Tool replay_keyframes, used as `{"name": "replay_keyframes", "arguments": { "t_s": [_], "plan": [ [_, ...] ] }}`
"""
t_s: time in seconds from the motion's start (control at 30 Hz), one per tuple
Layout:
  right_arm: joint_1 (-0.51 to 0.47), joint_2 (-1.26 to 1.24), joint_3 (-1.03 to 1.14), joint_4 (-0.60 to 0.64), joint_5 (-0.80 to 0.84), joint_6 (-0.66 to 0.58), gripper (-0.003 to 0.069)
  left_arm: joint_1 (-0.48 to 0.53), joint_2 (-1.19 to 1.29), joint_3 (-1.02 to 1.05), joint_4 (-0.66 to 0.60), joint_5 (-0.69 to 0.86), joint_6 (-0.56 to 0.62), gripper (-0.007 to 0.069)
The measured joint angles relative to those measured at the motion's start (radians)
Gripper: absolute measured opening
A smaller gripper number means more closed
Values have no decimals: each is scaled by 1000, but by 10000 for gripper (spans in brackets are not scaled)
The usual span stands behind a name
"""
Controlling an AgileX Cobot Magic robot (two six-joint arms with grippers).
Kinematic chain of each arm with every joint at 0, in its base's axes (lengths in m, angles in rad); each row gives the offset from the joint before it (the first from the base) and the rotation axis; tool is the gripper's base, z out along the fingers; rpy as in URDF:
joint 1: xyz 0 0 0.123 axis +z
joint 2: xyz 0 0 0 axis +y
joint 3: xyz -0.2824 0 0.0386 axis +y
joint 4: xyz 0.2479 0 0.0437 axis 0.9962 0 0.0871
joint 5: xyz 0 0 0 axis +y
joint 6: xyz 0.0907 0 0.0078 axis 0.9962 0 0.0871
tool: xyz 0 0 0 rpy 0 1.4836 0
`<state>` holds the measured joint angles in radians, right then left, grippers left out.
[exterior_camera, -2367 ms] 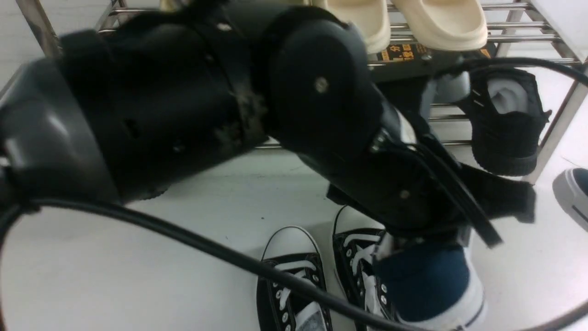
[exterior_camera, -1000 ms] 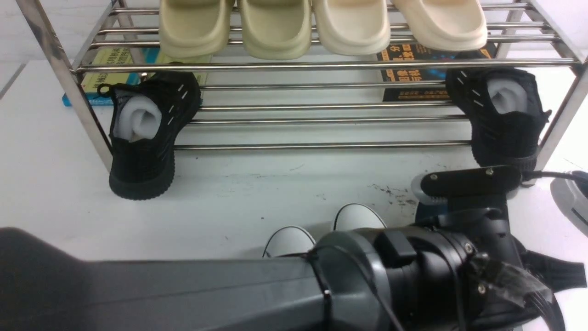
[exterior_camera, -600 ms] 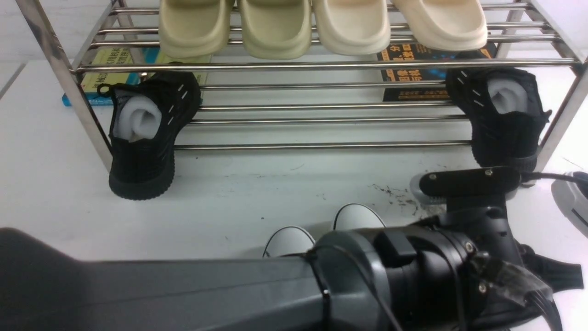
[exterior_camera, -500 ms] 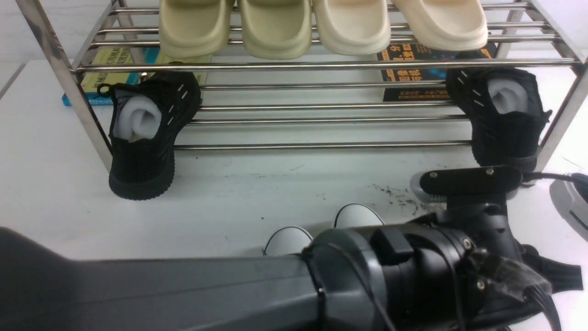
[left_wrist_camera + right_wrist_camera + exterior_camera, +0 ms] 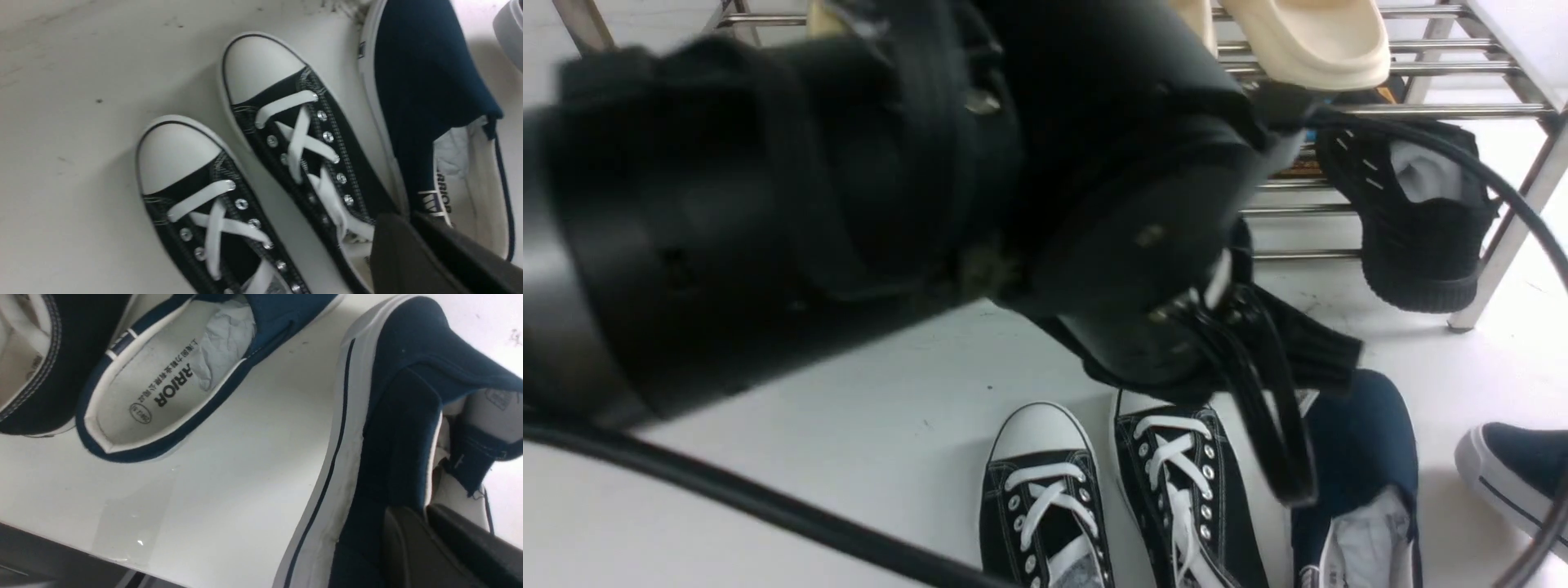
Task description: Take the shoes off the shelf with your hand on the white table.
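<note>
One navy slip-on shoe (image 5: 1364, 441) rests on the white table (image 5: 849, 425) beside the lace-up pair, paper stuffing showing. My left gripper (image 5: 410, 216) is nearly shut above it; the left arm fills the upper left of the front view, blurred. The other navy shoe (image 5: 1515, 465) is at the right edge, and my right gripper (image 5: 425, 510) is shut on its collar (image 5: 433, 473). Both shoes (image 5: 155, 388) lie apart from the chrome shelf (image 5: 1511, 220) behind them.
Black lace-up sneakers (image 5: 1045, 506) with white toe caps stand side by side at the front. A black knit sneaker (image 5: 1421, 220) leans on the shelf's lower tier at right. Cream slippers (image 5: 1307, 41) sit on the top tier. A black cable (image 5: 768, 506) crosses the foreground.
The left arm has swung up from low across the front to high across the left. The lace-ups and the navy shoe beside them now show more. The right shoe sits nearer.
</note>
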<state>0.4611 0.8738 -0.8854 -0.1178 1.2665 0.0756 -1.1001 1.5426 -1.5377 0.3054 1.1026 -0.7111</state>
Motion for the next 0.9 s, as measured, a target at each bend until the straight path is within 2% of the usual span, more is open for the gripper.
{"name": "replay_keyframes", "arguments": {
  "t_s": [0.07,0.27,0.37,0.53,0.67,0.9],
  "plan": [
    [0,44,-9,-15,-4,14,41,27,-24,0,16,38,23,4],
    [0,138,-14,-2,-2,21,41,111,-42,0,6,124,116,1],
    [0,197,-20,34,0,35,41,206,-42,0,-81,132,259,2],
    [0,248,-2,129,-5,55,41,352,-44,0,-173,132,374,3],
    [0,254,84,199,-50,64,41,442,-45,0,-189,132,394,4],
    [0,254,262,238,-191,125,46,468,-47,0,-193,132,398,4]
  ]
}}
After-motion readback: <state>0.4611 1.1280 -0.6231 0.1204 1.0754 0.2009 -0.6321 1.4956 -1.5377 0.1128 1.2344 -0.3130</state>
